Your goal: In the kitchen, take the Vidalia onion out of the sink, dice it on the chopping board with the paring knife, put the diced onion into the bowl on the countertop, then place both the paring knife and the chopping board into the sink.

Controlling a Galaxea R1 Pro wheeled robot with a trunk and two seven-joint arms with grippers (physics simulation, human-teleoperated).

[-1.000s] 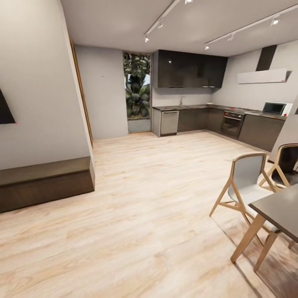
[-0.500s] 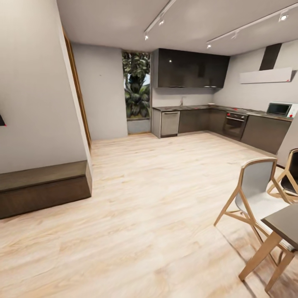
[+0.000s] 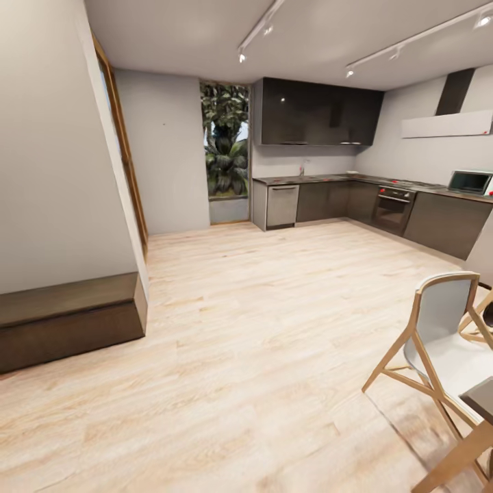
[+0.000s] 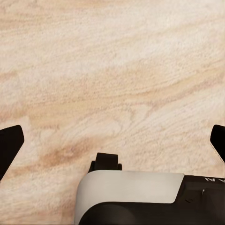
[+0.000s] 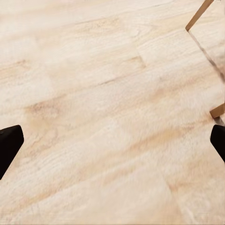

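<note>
Grippers come first: the left gripper (image 4: 112, 140) and the right gripper (image 5: 112, 140) both hang with black fingertips (image 4: 9, 143) spread wide, released and holding nothing, over pale wood floor (image 3: 260, 329). A chair leg (image 5: 200, 14) crosses the right wrist view. Beyond, a wooden chair (image 3: 438, 329) stands near the robot's right side, and a low dark bench (image 3: 68, 318) sits along the left wall. Across the room runs the countertop (image 3: 329, 179), with a tap (image 3: 300, 166) marking the sink; onion, board, knife and bowl are too far away to make out. Judged from this, the robot is in the approach step; next it needs to drive across to the sink.
</note>
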